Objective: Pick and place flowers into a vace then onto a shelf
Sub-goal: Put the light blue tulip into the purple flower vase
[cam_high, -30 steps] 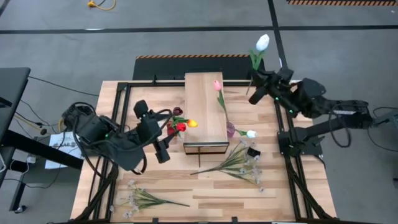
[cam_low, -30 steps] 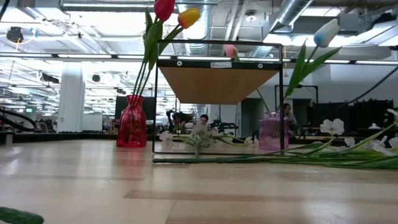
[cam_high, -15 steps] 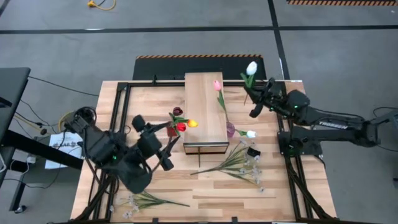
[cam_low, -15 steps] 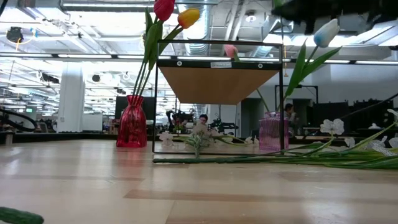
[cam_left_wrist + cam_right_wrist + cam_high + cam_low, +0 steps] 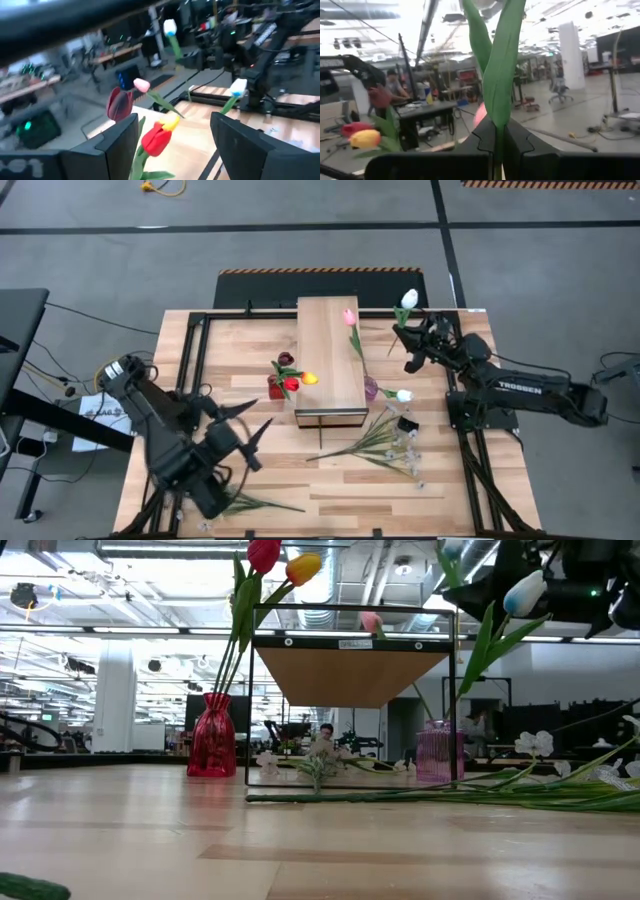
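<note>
My right gripper (image 5: 412, 340) is shut on a white tulip (image 5: 408, 299) above the table's far right, beside the shelf (image 5: 330, 355). A pink vase (image 5: 371, 388) at the shelf's right holds a pink tulip (image 5: 349, 317) and another white tulip (image 5: 403, 395). Left of the shelf, a red vase (image 5: 211, 736) holds red (image 5: 291, 383), yellow (image 5: 310, 378) and maroon (image 5: 285, 360) tulips. My left gripper (image 5: 252, 422) hangs open at the near left, its fingers pointing toward the red vase and touching nothing. My right gripper pinches the white tulip's green stem (image 5: 498, 137) between its two fingers, just below the leaves (image 5: 501, 65). The fingers come about level from the table's right and lie across the stem. The tulip is lifted clear, bloom up and tilted toward the far edge.
Sprays of pale blossoms lie on the slatted tabletop near the shelf's front right (image 5: 378, 442) and at the near left (image 5: 235, 500). A black frame (image 5: 200, 330) runs round the table. People and desks show in the room beyond.
My right gripper has sunk with the white tulip and swung in toward the shelf's far right corner, still shut. My left gripper has sunk and drawn back from the red vase toward the near left, still open.
</note>
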`<action>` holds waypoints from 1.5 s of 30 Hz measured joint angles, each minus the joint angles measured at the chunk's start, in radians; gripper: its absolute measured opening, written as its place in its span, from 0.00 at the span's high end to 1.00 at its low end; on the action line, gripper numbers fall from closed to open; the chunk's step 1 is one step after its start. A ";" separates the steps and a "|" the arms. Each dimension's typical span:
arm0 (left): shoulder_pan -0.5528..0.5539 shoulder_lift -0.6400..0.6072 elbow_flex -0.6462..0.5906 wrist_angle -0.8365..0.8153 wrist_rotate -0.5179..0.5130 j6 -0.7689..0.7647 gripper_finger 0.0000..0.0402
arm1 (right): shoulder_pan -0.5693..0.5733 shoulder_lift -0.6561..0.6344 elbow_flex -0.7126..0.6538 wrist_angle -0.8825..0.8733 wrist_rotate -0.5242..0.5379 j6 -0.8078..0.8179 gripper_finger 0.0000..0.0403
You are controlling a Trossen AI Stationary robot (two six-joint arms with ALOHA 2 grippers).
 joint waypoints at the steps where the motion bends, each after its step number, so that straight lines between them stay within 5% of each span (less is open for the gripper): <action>1: -0.023 -0.006 -0.013 -0.024 -0.016 -0.028 0.41 | 0.005 0.003 0.000 -0.001 -0.001 -0.004 1.00; 7: -0.156 -0.069 -0.026 -0.195 -0.051 0.000 0.41 | 0.005 0.036 -0.001 -0.006 -0.002 -0.026 0.99; 12: -0.207 -0.194 -0.079 -0.190 -0.052 0.172 0.41 | 0.031 0.089 -0.001 0.005 -0.003 -0.043 0.99; 26: -0.336 -0.699 -0.501 -0.117 -0.048 0.047 0.41 | 0.034 0.238 0.000 0.194 -0.107 -0.052 0.99; 34: -0.362 -0.672 -0.660 0.191 -0.046 0.132 0.41 | 0.067 0.313 0.000 0.227 -0.110 -0.050 0.99; 45: -0.361 -0.586 -0.664 0.221 -0.047 0.175 0.41 | 0.150 0.400 0.000 0.256 -0.096 0.059 0.99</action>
